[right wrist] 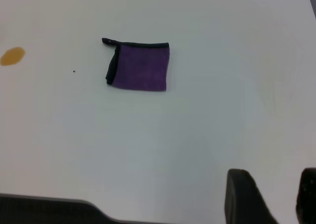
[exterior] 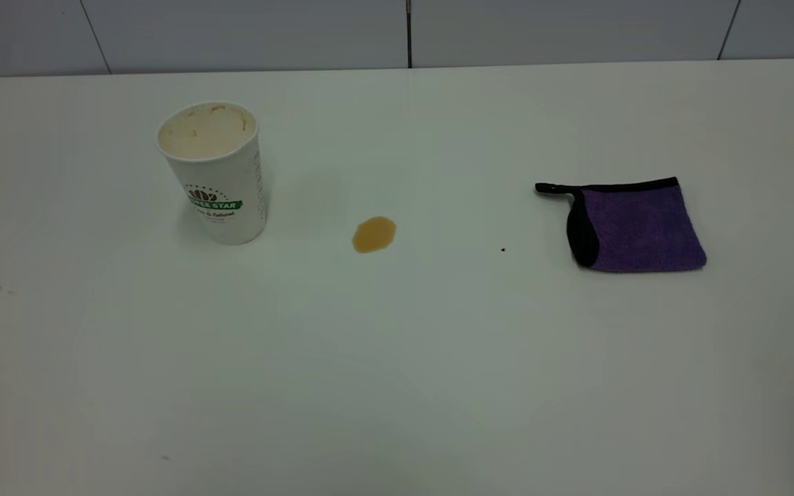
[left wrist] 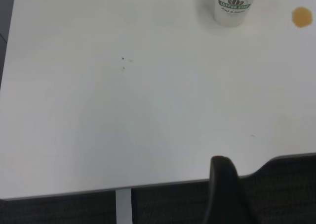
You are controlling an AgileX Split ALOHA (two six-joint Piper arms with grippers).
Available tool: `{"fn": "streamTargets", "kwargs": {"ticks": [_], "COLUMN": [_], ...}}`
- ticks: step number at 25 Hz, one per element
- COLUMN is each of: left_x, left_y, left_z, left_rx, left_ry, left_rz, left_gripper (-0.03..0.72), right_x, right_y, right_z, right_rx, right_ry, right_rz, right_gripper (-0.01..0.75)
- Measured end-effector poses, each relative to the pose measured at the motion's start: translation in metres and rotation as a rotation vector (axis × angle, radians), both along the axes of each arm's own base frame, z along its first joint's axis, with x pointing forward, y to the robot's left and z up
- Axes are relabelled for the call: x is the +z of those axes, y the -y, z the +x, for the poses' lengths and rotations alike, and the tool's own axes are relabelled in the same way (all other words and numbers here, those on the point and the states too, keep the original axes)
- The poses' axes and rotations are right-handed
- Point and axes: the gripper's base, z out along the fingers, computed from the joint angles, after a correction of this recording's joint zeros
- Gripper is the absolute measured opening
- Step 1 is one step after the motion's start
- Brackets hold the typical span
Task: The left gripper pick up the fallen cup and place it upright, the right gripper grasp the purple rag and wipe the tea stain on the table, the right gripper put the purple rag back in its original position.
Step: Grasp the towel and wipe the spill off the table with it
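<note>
Cup [exterior: 212,172] stands upright, far left on the worktop [exterior: 397,379]: first step looks done. Tea stain [exterior: 373,234] unwiped, just right of it. Purple rag [exterior: 635,226] lies flat, far right, untouched. My right fingers [right wrist: 269,197] hang apart, empty, at the near edge. Left fingers [left wrist: 224,184]: open. Wiping and returning remain.
</note>
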Motion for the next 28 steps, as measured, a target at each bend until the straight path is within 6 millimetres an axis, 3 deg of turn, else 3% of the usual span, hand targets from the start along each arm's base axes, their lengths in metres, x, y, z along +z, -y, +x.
{"fn": "streamTargets", "kwargs": {"ticks": [22,25,28], "left_x": [0.000,0.000,0.000], "left_y": [0.000,0.000,0.000], "left_z": [0.000,0.000,0.000], "left_rx": [0.001,0.001,0.001], "left_ry": [0.001,0.001,0.001], "left_rz": [-0.002,-0.002,-0.002], "left_gripper": [0.470,0.470,0.470], "right_x": [0.000,0.001,0.003], "right_y": [-0.005,-0.008,-0.011], "right_z": [0.001,0.011,0.031], "right_rx": [0.033,0.055,0.107], "right_ry": [-0.008,-0.076,-0.185], "right_rz": [0.053,0.060,0.049], "right_gripper": [0.304,0.344,0.434]}}
